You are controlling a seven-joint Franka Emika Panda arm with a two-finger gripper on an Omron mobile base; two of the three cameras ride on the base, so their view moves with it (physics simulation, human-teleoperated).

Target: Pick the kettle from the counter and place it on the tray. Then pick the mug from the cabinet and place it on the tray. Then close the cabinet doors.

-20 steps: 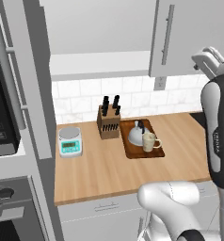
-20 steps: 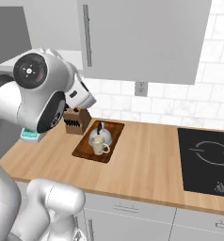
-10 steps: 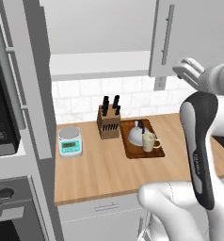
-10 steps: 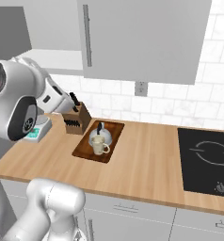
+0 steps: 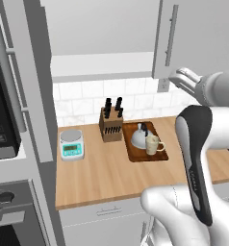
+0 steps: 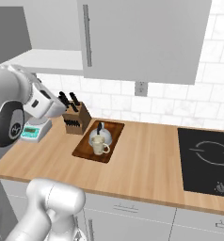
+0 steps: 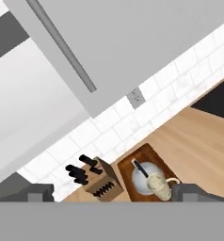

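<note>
The silver-grey kettle [image 5: 139,138] and the cream mug [image 5: 153,144] stand side by side on the dark wooden tray [image 5: 159,155] on the counter [image 5: 102,178]. Above them, the cabinet's left half shows its pale shelf [image 5: 101,65]; that door [image 5: 35,72] is swung out. The right door [image 5: 196,33] is flush, with its bar handle [image 5: 171,35]. My gripper [image 5: 181,78] hangs open and empty just below the right door's lower edge, high above the tray. In the hand view, my gripper [image 7: 116,193] has its tips wide apart, with kettle [image 7: 141,178], mug [image 7: 159,186] and tray [image 7: 127,164] far below.
A knife block [image 5: 111,126] stands left of the tray and a teal-faced scale [image 5: 70,144] further left. The oven and microwave column [image 5: 1,144] bounds the left side. A wall outlet [image 6: 141,88] sits on the tile backsplash, and a black cooktop [image 6: 205,160] lies to the right.
The arm has swung its hand leftward, from the right edge of the left base view to under the right cabinet door. The jaws stayed open. Kettle, mug and tray are unmoved.
</note>
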